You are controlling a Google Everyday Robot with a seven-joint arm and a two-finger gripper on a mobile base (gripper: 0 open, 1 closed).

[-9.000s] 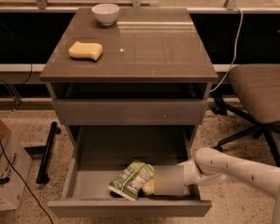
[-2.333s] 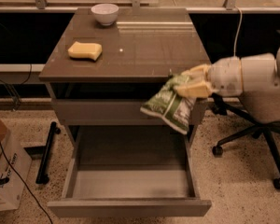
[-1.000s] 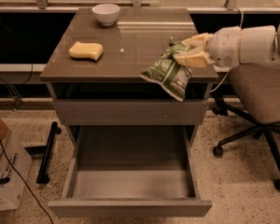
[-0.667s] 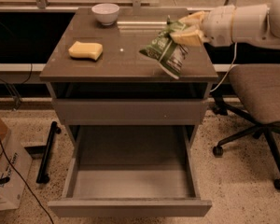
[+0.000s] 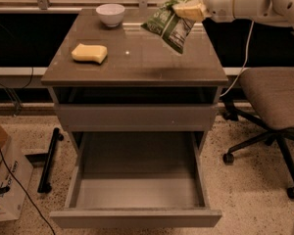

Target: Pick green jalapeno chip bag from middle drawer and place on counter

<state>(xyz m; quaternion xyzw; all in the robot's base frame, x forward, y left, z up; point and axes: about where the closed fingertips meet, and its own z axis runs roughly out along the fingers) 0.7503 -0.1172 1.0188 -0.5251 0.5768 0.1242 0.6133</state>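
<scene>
At left on the worktop (image 5: pixel 137 67), a yellow sponge (image 5: pixel 89 53), white bowl (image 5: pixel 110 14) behind. Below, middle drawer (image 5: pixel 137 217) open, no bag inside. Further right, green jalapeno chip bag (image 5: pixel 169 26) hanging above the worktop, apparently pinched at its top by the gripper (image 5: pixel 190 7). Picking done; left only to lower and release.
</scene>
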